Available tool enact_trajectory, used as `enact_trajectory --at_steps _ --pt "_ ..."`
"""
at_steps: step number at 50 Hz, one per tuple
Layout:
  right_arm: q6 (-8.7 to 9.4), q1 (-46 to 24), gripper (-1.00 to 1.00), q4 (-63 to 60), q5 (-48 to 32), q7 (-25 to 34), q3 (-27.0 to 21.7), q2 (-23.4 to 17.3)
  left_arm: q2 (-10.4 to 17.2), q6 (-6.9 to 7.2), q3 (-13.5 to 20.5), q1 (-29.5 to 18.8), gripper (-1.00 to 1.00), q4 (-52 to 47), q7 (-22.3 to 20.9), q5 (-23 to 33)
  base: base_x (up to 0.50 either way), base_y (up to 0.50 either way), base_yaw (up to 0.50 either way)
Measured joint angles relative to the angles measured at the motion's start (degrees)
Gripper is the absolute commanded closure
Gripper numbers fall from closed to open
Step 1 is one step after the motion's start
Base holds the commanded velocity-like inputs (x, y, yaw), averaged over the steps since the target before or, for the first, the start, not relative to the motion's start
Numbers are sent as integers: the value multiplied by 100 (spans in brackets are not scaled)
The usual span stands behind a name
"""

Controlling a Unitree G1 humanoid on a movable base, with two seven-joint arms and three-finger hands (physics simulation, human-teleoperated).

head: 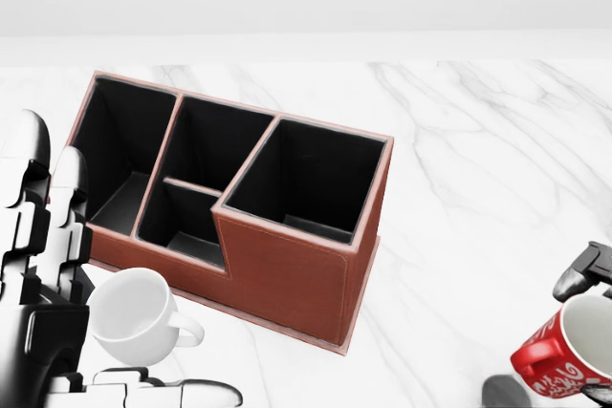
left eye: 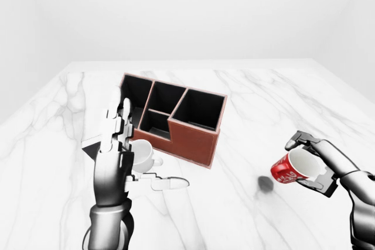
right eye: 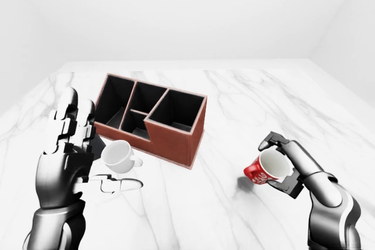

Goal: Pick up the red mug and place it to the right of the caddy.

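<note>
While fingers (left eye: 304, 140) leave its handle showing, red mug (left eye: 287, 170) aloft, tilted, right of caddy (left eye: 176, 118)

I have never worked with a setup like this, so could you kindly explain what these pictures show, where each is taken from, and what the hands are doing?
These are simulator renders from three cameras on a humanoid robot's head, all looking out over its own arms. The left-eye and right-eye views are a pair showing nearly the same wide scene; the head view looks down more closely.

On the white marble table stands a brown caddy with black open compartments. Beside it, toward the views' lower left, sits a white mug.

The right hand, with three dark fingers, is closed round the red mug, held tilted above the table to the right of the caddy; its shadow lies on the marble below. The left hand is raised and open beside the white mug, its fingers straight and holding nothing.
</note>
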Motion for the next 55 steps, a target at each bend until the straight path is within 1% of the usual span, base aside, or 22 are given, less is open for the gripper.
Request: enact_trajectory --at_steps 15,35,55 --pt "0 -417 100 -71 -117 -81 452 15 4 0 -16 8 -100 -6 6 8 0 0 0" --pt "0 -978 100 113 -254 -361 1068 51 3 0 11 3 -100 -35 -12 -2 0 0 0" --pt "0 -1705 100 1071 -374 -1037 1645 78 4 0 3 12 -100 -42 -15 -5 0 0 0"
